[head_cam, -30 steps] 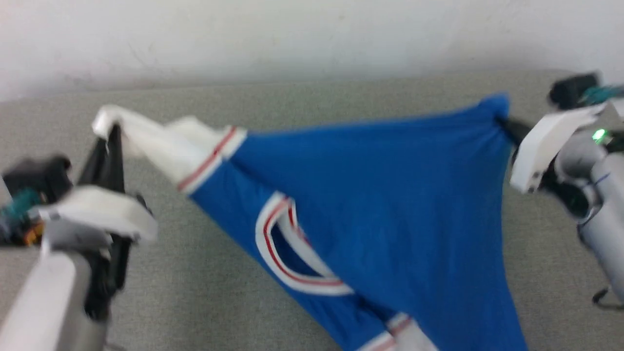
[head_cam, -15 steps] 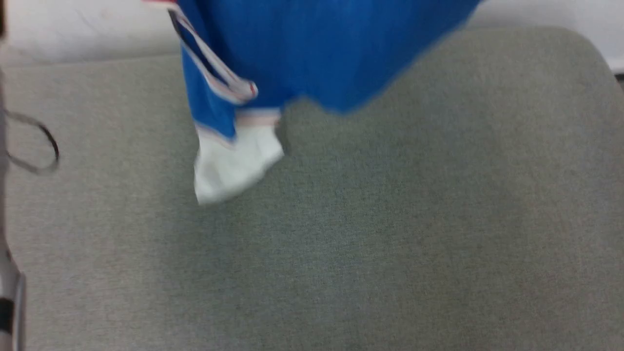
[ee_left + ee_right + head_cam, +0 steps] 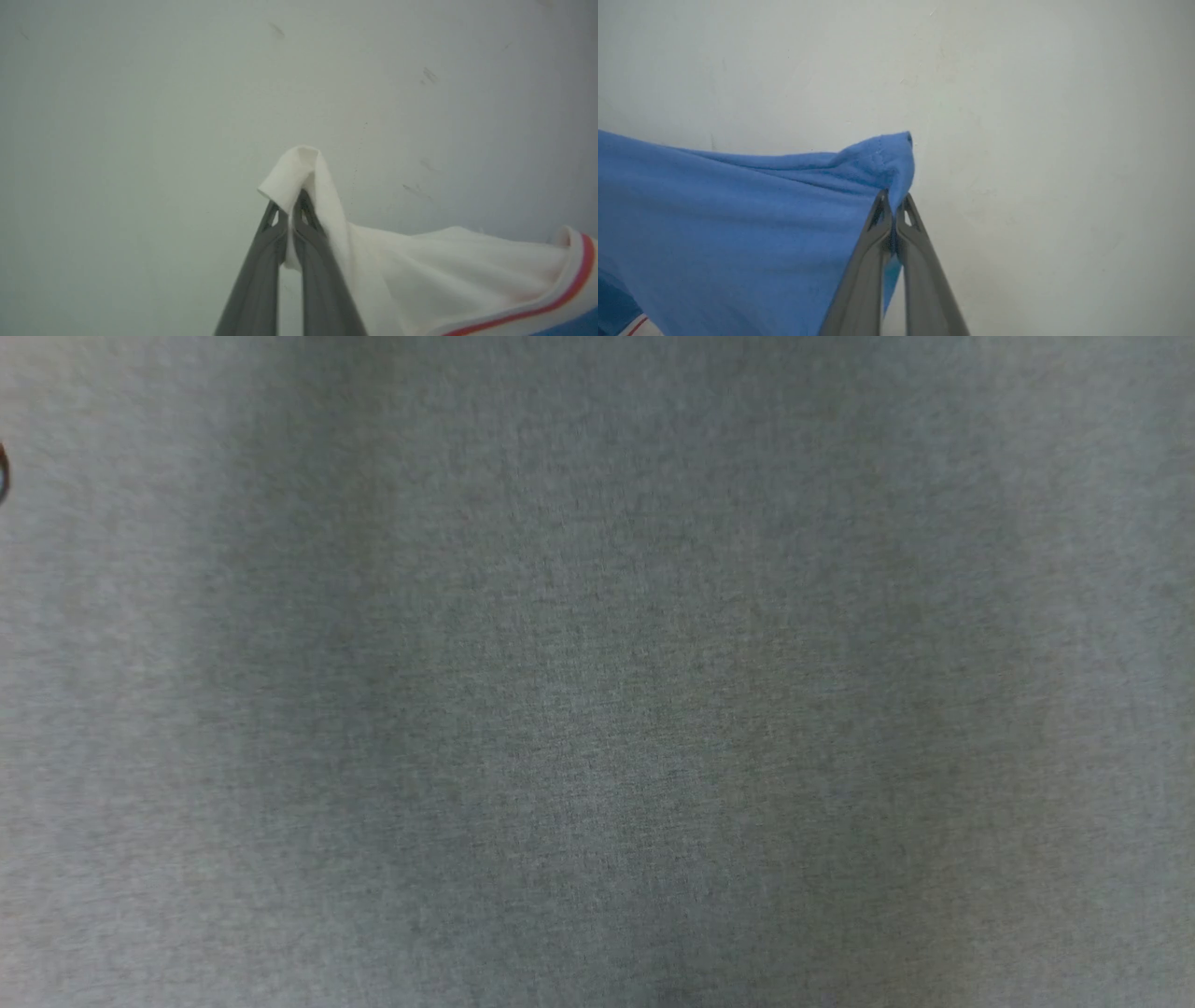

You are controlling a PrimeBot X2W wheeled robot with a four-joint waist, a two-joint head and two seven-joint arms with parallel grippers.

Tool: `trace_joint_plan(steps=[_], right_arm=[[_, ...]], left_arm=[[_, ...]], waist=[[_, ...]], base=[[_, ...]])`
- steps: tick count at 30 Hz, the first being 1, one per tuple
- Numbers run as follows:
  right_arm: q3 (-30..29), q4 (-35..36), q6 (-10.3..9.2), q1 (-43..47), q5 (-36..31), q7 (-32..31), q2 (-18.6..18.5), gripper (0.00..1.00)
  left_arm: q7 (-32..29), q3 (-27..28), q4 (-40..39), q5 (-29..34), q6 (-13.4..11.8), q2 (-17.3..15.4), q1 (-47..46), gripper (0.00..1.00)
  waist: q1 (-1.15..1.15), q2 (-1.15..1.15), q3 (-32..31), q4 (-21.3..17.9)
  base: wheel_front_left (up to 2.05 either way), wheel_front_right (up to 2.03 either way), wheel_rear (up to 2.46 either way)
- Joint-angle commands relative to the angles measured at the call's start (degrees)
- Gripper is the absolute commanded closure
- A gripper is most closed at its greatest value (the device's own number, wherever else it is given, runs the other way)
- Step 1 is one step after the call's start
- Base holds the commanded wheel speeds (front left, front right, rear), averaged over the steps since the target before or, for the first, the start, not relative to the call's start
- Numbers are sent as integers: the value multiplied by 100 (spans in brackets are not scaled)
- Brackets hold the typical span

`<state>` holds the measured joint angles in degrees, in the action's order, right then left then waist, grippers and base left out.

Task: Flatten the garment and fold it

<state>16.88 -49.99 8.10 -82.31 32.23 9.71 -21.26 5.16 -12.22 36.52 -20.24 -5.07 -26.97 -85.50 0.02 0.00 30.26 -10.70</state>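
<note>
The garment hangs stretched between my two grippers, lifted in front of a pale wall. In the left wrist view my left gripper [image 3: 290, 198] is shut on the tip of its white sleeve [image 3: 420, 266], which runs right to a red-and-white trim band. In the right wrist view my right gripper [image 3: 893, 201] is shut on a blue corner of the garment [image 3: 738, 224], whose cloth spreads away to the left. A bit of red-striped white trim [image 3: 637, 326] peeks in at the lower left.
The head view looks straight down on grey fabric surface [image 3: 597, 672]. A dark cable loop [image 3: 3, 476] touches that view's left edge. A pale scuffed wall [image 3: 140, 93] stands behind both grippers.
The head view has swung down: the garment and both grippers slid up and out of it, leaving grey fabric. Both grippers stay shut.
</note>
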Motion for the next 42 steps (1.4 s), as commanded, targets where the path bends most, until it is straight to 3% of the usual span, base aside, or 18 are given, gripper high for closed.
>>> trace_joint_plan(steps=[1, 7, 12, 19, 23, 27, 33, 34, 42], right_arm=[[-9, -113, -61, 5, 57, 47, -108, 100], [472, -368, -61, 310, 277, 25, -72, 100], [948, -350, -61, 949, 526, 101, -92, 100], [1570, 128, -61, 2493, 1046, 133, -313, 100], [1849, 606, -61, 3501, 1301, -51, -642, 100], [1877, 1053, -61, 4364, 1445, -149, -884, 100], [1640, 1691, -61, 5536, 1360, -305, -1147, 100], [1640, 1691, -61, 5536, 1360, -305, -1147, 100], [943, 2566, -61, 6923, 952, -577, -1044, 100]], left_arm=[[73, 88, 95, -30, -16, -88, -23, 100], [285, 66, 546, -194, 113, 65, 322, 100], [514, 159, 823, -434, 177, 155, 1145, 100], [718, 464, 613, -971, 201, 347, 3181, 100], [641, 524, 86, -1151, 134, 376, 4584, 100], [332, 521, -863, -1210, -150, 317, 6091, 100], [-424, 669, -2701, -1293, -815, 57, 8186, 100], [-424, 669, -2701, -1293, -815, 57, 8186, 100], [-1139, 1003, -4453, -1536, -1661, 74, 10200, 100]], waist=[[-2, 0, 343, -64], [-2, 0, 220, 0], [-2, 0, -279, 57], [-2, 0, -1439, 226], [-2, 0, -2004, 284], [-2, 0, -2391, 270], [-2, 0, -2726, 243], [-2, 0, -2726, 243], [-2, 0, -2950, 197]], base=[[0, 0, 0], [0, 0, 0], [0, 0, 0], [0, 0, 0], [0, 0, 0], [0, 0, 0], [0, 0, 0], [0, 0, 0], [0, 0, 0]])
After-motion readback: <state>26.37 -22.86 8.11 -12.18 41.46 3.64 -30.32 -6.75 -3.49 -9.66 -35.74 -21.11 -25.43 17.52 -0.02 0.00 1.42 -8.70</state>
